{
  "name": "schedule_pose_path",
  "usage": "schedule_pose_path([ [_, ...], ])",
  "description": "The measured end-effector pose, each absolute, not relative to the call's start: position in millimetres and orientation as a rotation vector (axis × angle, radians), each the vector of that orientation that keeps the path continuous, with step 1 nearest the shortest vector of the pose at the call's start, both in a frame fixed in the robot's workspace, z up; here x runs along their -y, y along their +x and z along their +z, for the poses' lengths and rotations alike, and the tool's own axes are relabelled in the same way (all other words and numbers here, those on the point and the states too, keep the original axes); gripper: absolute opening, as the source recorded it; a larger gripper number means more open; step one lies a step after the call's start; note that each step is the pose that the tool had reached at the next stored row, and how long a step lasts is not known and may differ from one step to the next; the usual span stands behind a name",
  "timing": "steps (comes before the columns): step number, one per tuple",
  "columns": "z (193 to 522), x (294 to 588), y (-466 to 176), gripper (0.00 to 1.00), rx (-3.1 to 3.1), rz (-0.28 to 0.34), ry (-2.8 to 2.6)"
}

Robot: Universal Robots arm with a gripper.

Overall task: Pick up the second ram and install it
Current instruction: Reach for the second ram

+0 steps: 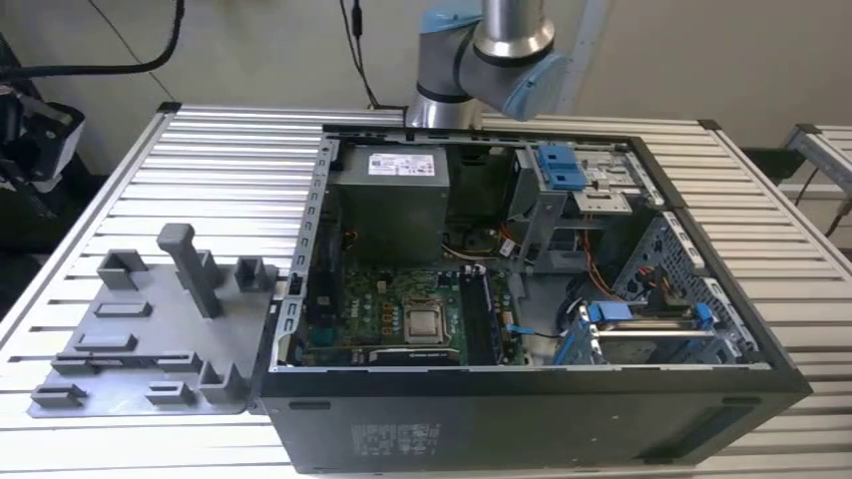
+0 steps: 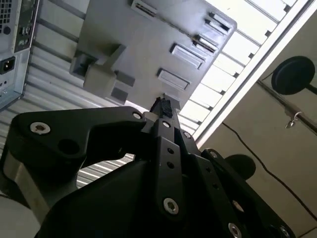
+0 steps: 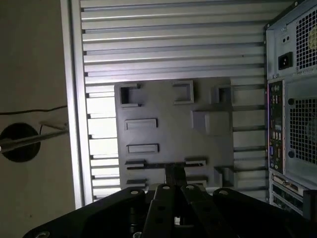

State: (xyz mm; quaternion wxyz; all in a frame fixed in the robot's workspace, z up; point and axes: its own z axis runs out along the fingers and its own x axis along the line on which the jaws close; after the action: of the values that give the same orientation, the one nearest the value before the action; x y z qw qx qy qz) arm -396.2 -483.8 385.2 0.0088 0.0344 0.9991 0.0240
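In the first wrist view the second ram (image 3: 148, 166) is a long thin dark strip standing on edge in a slot of the grey holder plate (image 3: 163, 106). My gripper (image 3: 174, 173) hangs well above the plate, its tips off to one side of that strip and apart from it. The fingertips (image 3: 171, 174) sit together, with nothing between them. In the second wrist view the gripper (image 2: 162, 105) points down at the same grey plate (image 2: 148, 34). The exterior view has the plate (image 1: 147, 339) on its left, beside the open computer case (image 1: 533, 299).
Grey upright posts (image 1: 194, 269) rise from the plate. The case holds the motherboard (image 1: 399, 319) with its long dark memory slots (image 1: 482, 317), a power supply (image 1: 393, 200) and blue-latched drive bays (image 1: 639, 319). The slatted metal table (image 1: 213, 160) carries everything. The arm (image 1: 486, 50) stands behind the case.
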Motion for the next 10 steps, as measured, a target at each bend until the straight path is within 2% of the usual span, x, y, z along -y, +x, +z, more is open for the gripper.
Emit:
schedule_pose_path([
  [10, 384, 509, -398, 0.11, -3.121, 0.075, 0.107],
])
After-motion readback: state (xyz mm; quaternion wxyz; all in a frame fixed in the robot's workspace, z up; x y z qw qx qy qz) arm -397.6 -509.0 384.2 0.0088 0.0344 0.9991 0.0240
